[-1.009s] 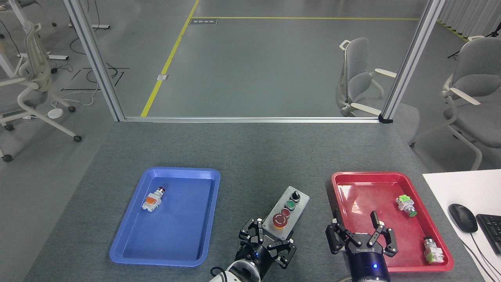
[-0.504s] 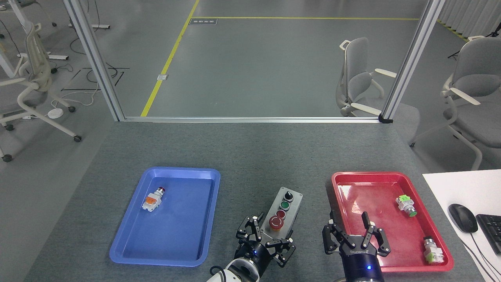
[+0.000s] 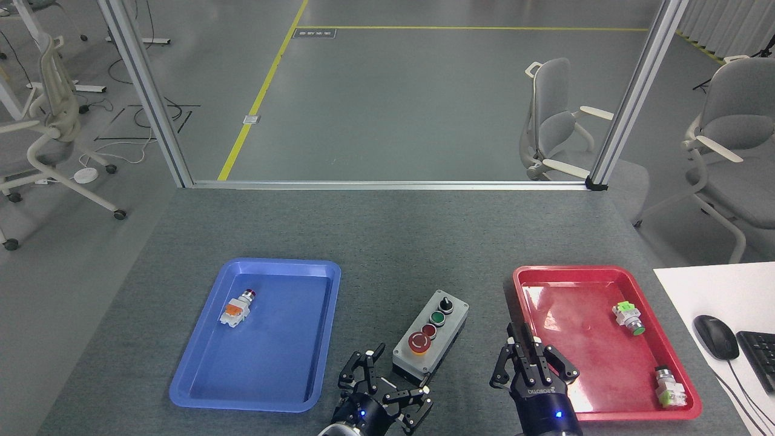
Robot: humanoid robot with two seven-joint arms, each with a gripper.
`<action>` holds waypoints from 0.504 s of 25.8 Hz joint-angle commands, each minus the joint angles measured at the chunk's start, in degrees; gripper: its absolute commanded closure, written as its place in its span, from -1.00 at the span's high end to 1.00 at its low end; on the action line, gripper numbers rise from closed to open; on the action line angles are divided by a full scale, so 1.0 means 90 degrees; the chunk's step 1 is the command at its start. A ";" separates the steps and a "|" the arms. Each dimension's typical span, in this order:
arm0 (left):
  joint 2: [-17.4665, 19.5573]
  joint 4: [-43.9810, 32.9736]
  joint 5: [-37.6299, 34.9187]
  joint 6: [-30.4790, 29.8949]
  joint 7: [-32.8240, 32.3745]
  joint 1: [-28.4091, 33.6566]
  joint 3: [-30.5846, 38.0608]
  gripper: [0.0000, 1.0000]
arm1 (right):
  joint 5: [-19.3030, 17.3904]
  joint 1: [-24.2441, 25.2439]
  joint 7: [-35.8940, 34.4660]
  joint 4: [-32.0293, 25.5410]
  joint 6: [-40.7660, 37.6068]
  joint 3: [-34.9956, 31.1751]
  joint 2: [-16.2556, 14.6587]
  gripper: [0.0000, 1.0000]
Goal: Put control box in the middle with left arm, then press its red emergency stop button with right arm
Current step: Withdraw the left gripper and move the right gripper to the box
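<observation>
Black metal fingers on the left gripper (image 3: 387,387) are spreading wide apart, just below the near end of the long control box with the light grey face and black base (image 3: 431,336). They are not holding the box now; one fingertip is looking very close to the box's near corner, but I cannot tell if it is touching. The box is lying on the dark grey speckled tabletop (image 3: 387,242), in the middle, between the blue plastic tray (image 3: 200,387) and the red plastic tray (image 3: 684,387). That looks like the right spot, so the first job seems done.

The right gripper (image 3: 531,357) is sitting near the left edge of the red tray, a little to the right of the box. Its dark fingers are pointing forward and standing close together, which would make a good poking tip, though I cannot tell if they are fully closed.

The big round red emergency stop button with the yellow collar (image 3: 419,342) is facing up at the near end of the box, free and easy to reach. I think pressing it comes next.

A small orange-white pushbutton (image 3: 237,309) is resting in the blue tray.
</observation>
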 commanded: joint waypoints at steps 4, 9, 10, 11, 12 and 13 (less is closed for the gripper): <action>0.1040 -0.1332 0.0011 -0.0043 0.0082 0.0937 0.0324 0.98 | 0.0011 0.0000 -0.0004 0.0007 -0.0537 0.0159 0.0060 -1.00; 0.1597 -0.2494 0.0021 -0.0531 0.0072 0.1582 0.1739 0.98 | 0.0099 0.0000 0.0006 0.0084 -0.0625 0.0413 0.0226 -1.00; 0.1616 -0.2660 0.0021 -0.0717 0.0072 0.1709 0.2188 0.98 | 0.0119 -0.0020 0.0006 0.0153 -0.0605 0.0521 0.0226 -1.00; 0.1616 -0.2787 0.0021 -0.0922 0.0043 0.1797 0.2696 0.98 | 0.0119 -0.0068 0.0016 0.0231 -0.0537 0.0648 0.0236 -1.00; 0.1606 -0.2856 0.0031 -0.1127 0.0023 0.1836 0.3156 0.98 | 0.0119 -0.0098 0.0055 0.0290 -0.0508 0.0755 0.0265 -1.00; 0.1577 -0.2856 0.0070 -0.1342 0.0014 0.1855 0.3664 0.98 | 0.0128 -0.0117 0.0094 0.0368 -0.0468 0.0833 0.0324 -1.00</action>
